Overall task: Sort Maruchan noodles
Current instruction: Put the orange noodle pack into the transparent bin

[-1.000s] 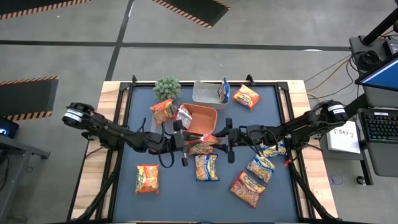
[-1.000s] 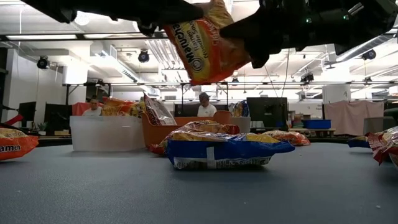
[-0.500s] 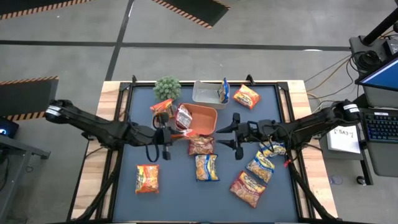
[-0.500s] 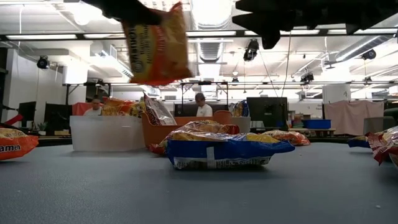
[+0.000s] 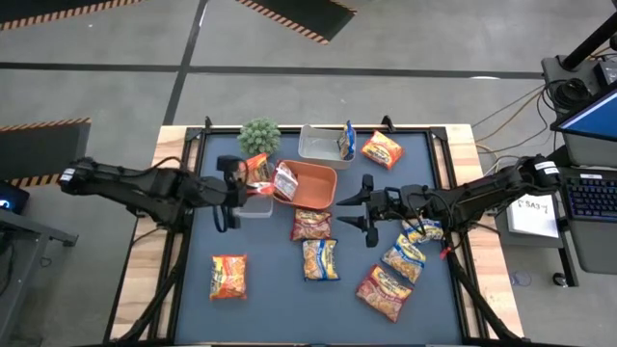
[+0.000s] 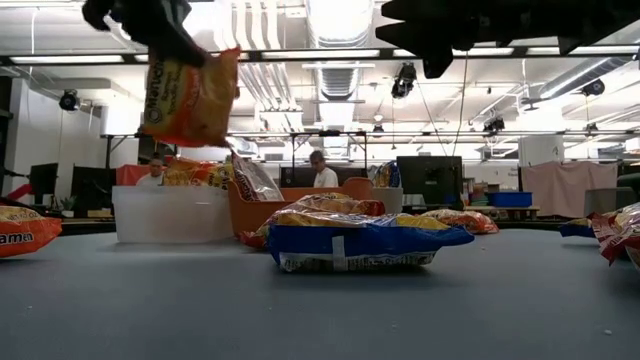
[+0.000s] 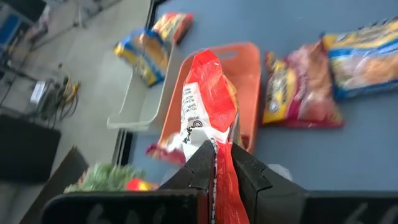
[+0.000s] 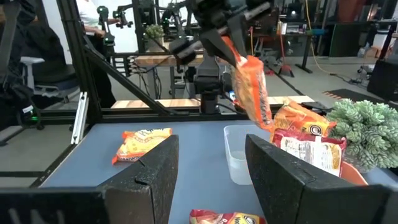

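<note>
Left gripper [image 5: 229, 191] is clamped on a glossy orange ramen packet [image 6: 190, 97], hanging above a small clear plastic tub [image 5: 255, 204] beside the orange tray [image 5: 313, 183]. Right gripper [image 5: 363, 202] hovers with fingers apart, empty, over mid-table. Other packets lie scattered on the blue table [image 5: 270, 289].

The noodle packets [image 5: 321, 259] are of glossy, crinkled plastic film, the orange tray [image 5: 310, 186] looks of smooth matt plastic, the tub [image 6: 172, 214] is of translucent cloudy plastic, and the table [image 5: 280, 299] has a matt blue-grey top with bare wood edges.
</note>
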{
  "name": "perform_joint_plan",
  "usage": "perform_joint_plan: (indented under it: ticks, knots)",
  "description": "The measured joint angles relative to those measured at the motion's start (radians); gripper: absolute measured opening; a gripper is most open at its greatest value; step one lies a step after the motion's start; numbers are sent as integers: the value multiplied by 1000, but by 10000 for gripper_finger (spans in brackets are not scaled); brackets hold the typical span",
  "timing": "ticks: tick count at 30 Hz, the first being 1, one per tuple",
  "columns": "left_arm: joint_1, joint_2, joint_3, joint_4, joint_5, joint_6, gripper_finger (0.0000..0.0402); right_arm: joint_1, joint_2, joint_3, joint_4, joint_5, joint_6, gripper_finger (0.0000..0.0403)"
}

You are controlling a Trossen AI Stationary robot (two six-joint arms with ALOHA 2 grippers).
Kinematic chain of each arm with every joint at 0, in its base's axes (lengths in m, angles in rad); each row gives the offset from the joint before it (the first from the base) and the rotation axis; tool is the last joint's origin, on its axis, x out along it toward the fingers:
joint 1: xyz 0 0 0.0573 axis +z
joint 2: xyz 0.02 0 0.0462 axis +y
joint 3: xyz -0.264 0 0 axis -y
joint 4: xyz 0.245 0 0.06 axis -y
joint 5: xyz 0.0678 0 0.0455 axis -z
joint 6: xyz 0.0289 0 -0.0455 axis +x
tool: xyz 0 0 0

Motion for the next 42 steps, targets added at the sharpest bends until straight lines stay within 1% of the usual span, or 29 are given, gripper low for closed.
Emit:
perform_joint_plan:
  ticks: [5, 8, 12, 17, 19, 21, 29, 35, 42]
  knots:
    - [82, 12, -7, -3, 10, 16, 11, 0, 0, 0, 0, 0, -4, 173]
    - [136, 19, -20, -4, 67, 34, 11, 0, 0, 0, -6, 0, -4, 173]
    - [192, 22, -31, -1, 89, 26, 11, 0, 0, 0, -14, 0, -4, 173]
    - [240, 19, -58, 16, 196, 26, 11, 0, 0, 0, -19, 0, -6, 173]
    - [252, 19, -77, 14, 220, 26, 11, 0, 0, 0, -19, 0, -6, 173]
    - [259, 19, -95, 21, 220, 29, 11, 0, 0, 0, -19, 0, -6, 173]
    - [279, 20, -172, 146, 232, 70, 11, 0, 0, 0, -20, 0, -6, 173]
    - [326, 22, -238, 242, 265, 76, 11, 0, 0, 0, -20, 0, -4, 173]
    - [380, 25, -298, 285, 273, 79, 11, 0, 0, 0, -20, 0, -3, 173]
